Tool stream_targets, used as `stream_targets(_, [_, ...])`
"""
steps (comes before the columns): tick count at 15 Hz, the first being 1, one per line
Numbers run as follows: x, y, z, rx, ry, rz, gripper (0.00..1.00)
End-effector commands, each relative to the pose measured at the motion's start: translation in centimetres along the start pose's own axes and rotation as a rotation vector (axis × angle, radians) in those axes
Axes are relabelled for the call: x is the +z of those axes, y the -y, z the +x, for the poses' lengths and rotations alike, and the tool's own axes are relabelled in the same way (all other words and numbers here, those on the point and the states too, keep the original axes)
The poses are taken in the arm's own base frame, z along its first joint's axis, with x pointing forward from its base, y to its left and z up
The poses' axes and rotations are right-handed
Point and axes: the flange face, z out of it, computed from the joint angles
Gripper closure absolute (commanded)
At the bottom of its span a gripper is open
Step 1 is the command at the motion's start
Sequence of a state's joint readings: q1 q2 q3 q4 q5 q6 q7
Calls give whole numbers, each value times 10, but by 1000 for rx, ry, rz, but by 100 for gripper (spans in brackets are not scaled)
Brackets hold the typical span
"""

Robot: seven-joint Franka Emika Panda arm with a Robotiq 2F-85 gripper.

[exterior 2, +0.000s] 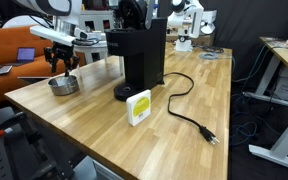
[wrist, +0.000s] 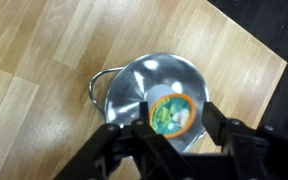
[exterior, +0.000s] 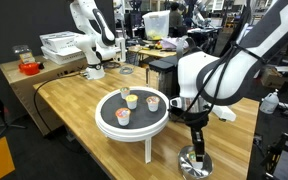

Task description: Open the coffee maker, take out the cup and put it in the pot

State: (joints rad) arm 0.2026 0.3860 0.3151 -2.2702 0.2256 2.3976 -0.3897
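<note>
Pale wooden planks form the surface (exterior 2: 184, 140) in a cluttered lab. In the wrist view the tool (wrist: 174, 122) hangs directly over the pot (wrist: 134, 85). Its two dark fingers (wrist: 134, 140) stand narrow, opening on either side of the cup (wrist: 172, 112), whose green top faces the camera. The cup sits inside the shiny bowl. In both exterior views the tool (exterior: 196, 143) (exterior 2: 60, 68) points straight down just above the pot (exterior: 196, 163) (exterior 2: 64, 86), near a corner of the surface. In an exterior view the coffee maker (exterior 2: 139, 55) stands well apart from the pot, with a small yellow-and-white box (exterior 2: 138, 107) in front of it.
</note>
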Motion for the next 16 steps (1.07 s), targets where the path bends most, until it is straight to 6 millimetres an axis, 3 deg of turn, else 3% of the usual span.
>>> stream_targets(1, [-2, -8, 2, 9, -8, 1, 15])
stream_targets(4, [-6, -6, -1, 11, -10, -5, 0])
stream_targets(9, [-39, 14, -13, 3, -55, -45, 0])
stream_targets(11, [-60, 25, -25, 16, -89, -72, 0])
stream_targets(16, [-97, 47, -76, 64, -103, -126, 0])
